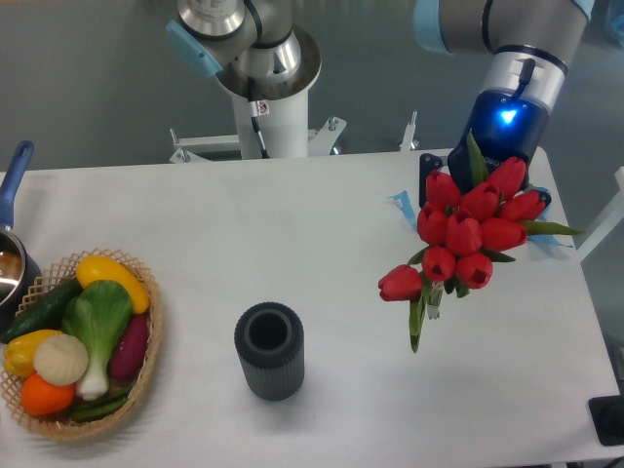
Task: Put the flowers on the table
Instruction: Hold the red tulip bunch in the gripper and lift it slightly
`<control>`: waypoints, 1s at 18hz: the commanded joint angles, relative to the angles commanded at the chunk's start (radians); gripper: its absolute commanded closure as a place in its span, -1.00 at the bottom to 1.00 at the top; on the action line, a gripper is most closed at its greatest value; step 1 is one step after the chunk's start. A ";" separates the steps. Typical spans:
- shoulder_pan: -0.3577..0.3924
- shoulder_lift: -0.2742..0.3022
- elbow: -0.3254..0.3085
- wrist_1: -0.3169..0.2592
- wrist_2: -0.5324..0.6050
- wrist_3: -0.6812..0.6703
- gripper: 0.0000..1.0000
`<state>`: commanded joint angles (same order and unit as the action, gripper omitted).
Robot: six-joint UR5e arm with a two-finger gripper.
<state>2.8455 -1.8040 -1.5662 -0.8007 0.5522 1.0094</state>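
Observation:
The flowers (468, 234) are a bunch of red tulips with green leaves, at the right side over the white table (292, 224). Their heads face the camera and their stems are hidden behind them. My gripper (480, 187) is right behind the bunch, and the blue-lit wrist rises above it. It looks shut on the stems and holds the bunch above the tabletop. One dark finger (427, 178) shows to the left of the heads. A leaf hangs down at the bunch's lower left.
A dark ribbed vase (269, 349) stands upright at the front middle. A wicker basket (149, 327) with vegetables sits at the front left, with a blue-handled pot (10, 185) behind it. The arm's white base (263, 107) stands behind the table.

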 joint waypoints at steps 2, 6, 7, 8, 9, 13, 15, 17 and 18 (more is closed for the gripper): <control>-0.005 0.002 -0.006 0.000 0.002 0.005 0.04; -0.005 0.003 0.003 -0.002 0.047 0.000 0.04; -0.005 0.005 0.005 -0.002 0.063 0.000 0.04; -0.006 0.006 0.006 -0.002 0.070 0.000 0.04; -0.006 0.006 0.012 -0.002 0.080 0.000 0.04; -0.012 0.029 -0.002 -0.003 0.199 0.003 0.04; -0.018 0.032 -0.002 -0.003 0.254 0.003 0.04; -0.034 0.035 -0.002 -0.003 0.300 0.003 0.04; -0.040 0.037 -0.002 -0.003 0.333 0.005 0.04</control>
<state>2.8057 -1.7672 -1.5677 -0.8038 0.8848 1.0139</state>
